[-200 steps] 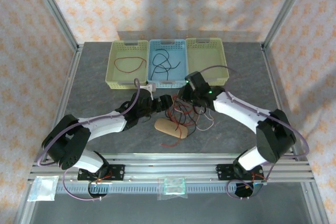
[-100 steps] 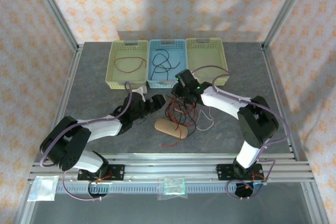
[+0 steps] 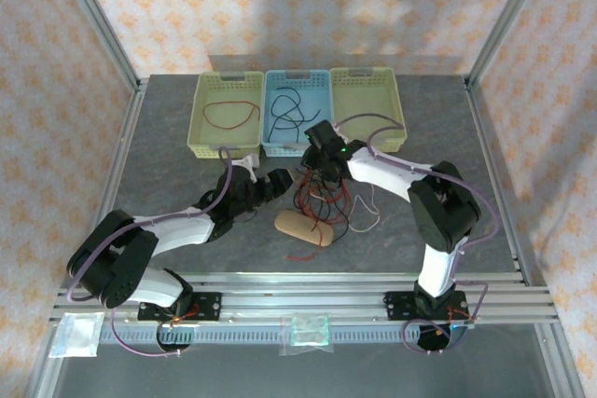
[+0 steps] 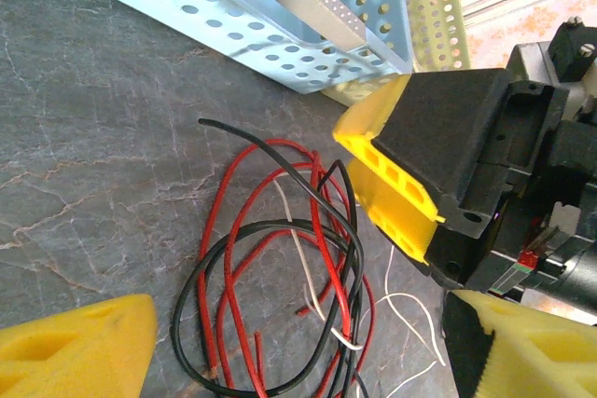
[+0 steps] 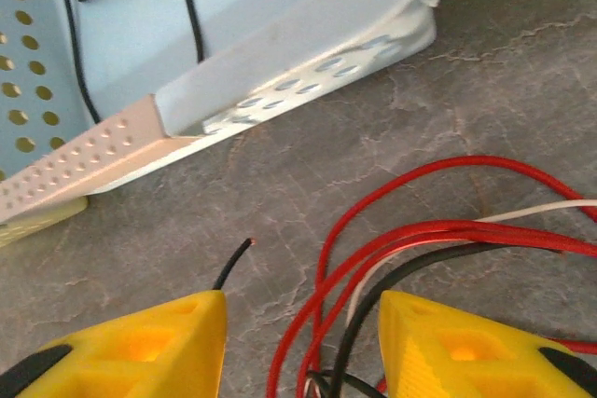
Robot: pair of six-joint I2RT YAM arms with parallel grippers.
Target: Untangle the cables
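At the right wrist, cables (image 5: 448,227) lie below the right gripper's (image 5: 300,323) parted jaws; left gripper (image 4: 298,333) gapes wide.

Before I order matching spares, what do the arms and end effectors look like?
The left arm and right arm are white shells with black joints, each trailing a purple cable. The left end effector and right end effector have yellow wedge-shaped fingers; a green light glows near the right wrist.
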